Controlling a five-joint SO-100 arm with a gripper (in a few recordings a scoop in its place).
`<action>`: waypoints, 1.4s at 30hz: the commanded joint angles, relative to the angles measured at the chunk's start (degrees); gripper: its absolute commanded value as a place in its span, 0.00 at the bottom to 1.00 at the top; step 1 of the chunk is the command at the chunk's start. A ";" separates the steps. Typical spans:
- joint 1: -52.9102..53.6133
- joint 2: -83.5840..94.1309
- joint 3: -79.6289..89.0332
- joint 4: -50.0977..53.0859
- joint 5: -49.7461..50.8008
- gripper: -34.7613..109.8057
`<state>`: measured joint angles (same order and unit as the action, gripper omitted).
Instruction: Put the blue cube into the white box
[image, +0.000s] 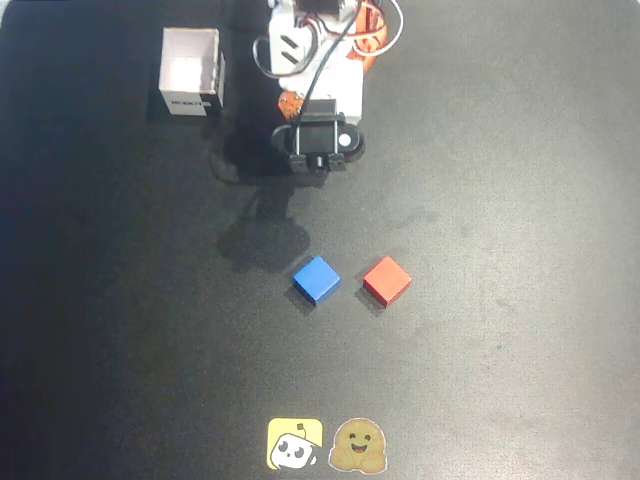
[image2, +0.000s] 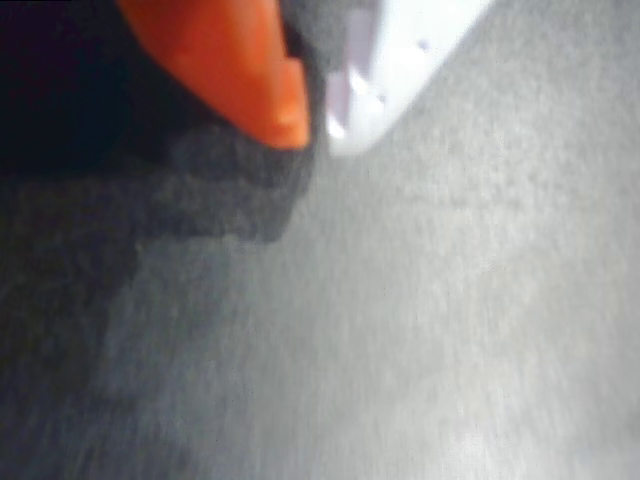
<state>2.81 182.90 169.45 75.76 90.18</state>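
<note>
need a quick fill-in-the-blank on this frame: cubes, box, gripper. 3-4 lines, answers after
1. In the overhead view, the blue cube lies to the ____ of the red cube.
2. The white box stands open-topped and ____ inside.
3. The two stickers sit at the ____ edge of the black table.
4. In the wrist view, the gripper holds ____.

Missing words: left; empty; bottom; nothing
</note>
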 joint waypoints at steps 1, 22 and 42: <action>-0.26 0.26 -0.97 -2.46 -0.35 0.24; 4.13 -55.46 -44.82 -13.71 -14.06 0.24; -0.26 -72.07 -55.99 -19.78 -37.44 0.26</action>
<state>2.99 110.83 116.28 56.60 55.46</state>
